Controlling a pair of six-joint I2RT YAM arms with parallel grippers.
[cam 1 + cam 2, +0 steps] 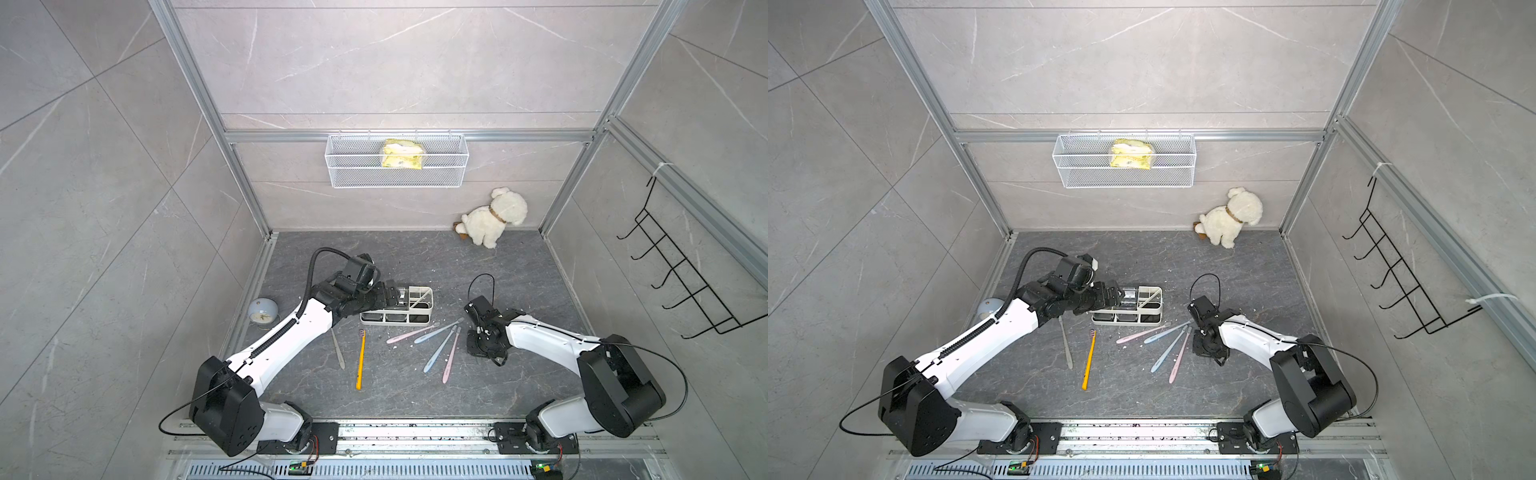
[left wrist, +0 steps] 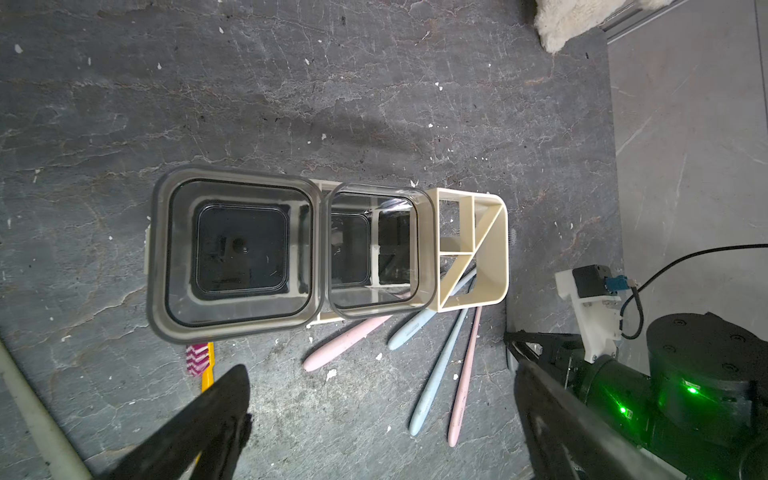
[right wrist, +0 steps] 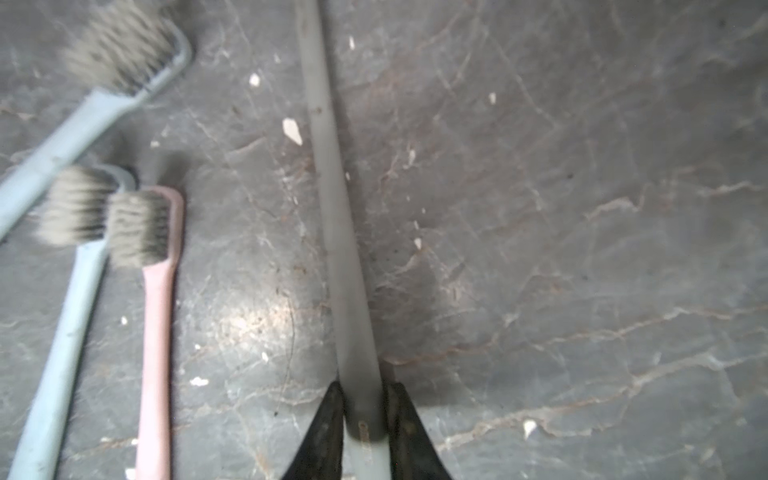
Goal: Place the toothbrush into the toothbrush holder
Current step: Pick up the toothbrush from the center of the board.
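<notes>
No readable text: the yellow pack (image 1: 402, 154) in the wire basket (image 1: 353, 174) carried print too small to read, same for the mark on a blue brush (image 2: 409, 332) handle.

Right gripper (image 3: 362, 388) was pinched tight on the handle of the grey toothbrush (image 3: 330, 199). The brush ran along the table (image 1: 415, 395); lifted or not, couldn't tell. The gripper was right of centre, by the heads of the fanned blue and pink brushes (image 1: 405, 334).

Left gripper (image 2: 378, 370) was spread fully wide, holding nothing, hovering over the cup end of the toothbrush holder (image 1: 417, 319), which stood upright near table centre.

Yellow brush (image 1: 360, 361) and a spare grey brush (image 1: 337, 351) lay on the near-edge side of the holder. Open table ran behind the holder to the far edge, with a plush dog (image 1: 494, 220) in the far right corner.

Dark stone-look top with white flecks (image 3: 292, 131), grey tiled walls (image 1: 374, 62).
</notes>
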